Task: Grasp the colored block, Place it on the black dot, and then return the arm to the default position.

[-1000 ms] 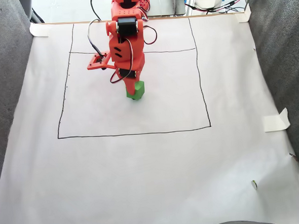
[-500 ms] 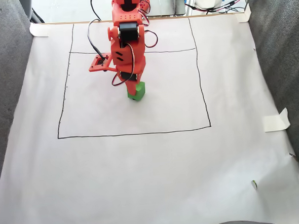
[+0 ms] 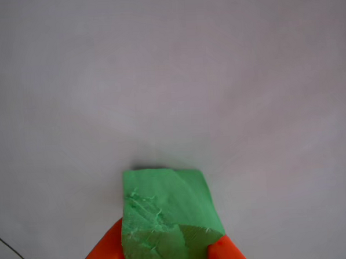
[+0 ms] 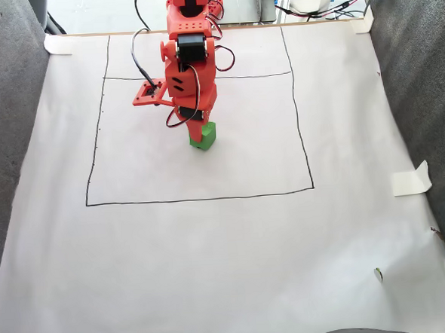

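Orange arm (image 4: 188, 55) reaches from the far edge of the table toward the near side in the fixed view, its upper links stacked almost upright and its wrist bent down so that the jaws point at the paper. A flat orange bracket (image 4: 148, 93) juts out to the left of the wrist, with red and black wires looping beside it. The gripper (image 4: 199, 135) is clenched on the colored block (image 4: 202, 134), which sits at the fingertips inside the drawn black rectangle (image 4: 200, 199), near its middle; whether the block touches the paper cannot be told. In the other view the green block (image 3: 164, 214) fills the lower centre, one orange finger (image 3: 101, 256) pressed on its left face and the other on its right, with a thin dark shadow just past its far edge on the white paper (image 3: 170, 77).
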Available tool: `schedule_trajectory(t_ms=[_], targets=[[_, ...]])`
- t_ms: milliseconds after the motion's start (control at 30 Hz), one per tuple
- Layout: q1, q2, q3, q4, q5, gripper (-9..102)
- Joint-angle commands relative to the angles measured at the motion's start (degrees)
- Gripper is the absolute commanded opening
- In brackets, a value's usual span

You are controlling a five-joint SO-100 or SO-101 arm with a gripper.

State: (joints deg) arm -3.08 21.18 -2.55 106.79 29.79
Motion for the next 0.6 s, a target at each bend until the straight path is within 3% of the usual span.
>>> schedule_trajectory(t_ms=[0,67,200,433,567], targets=[[-0.4,0.4,-0.1,4.3,-1.1,0],[-0.4,0.7,-0.1,4.3,-1.7,3],[0.0,2.9,1.8,4.0,-1.7,28],[-0.4,7.8,7.9,2.7,-1.9,35],[-0.5,14.6,18.5,-1.7,-3.3,46]])
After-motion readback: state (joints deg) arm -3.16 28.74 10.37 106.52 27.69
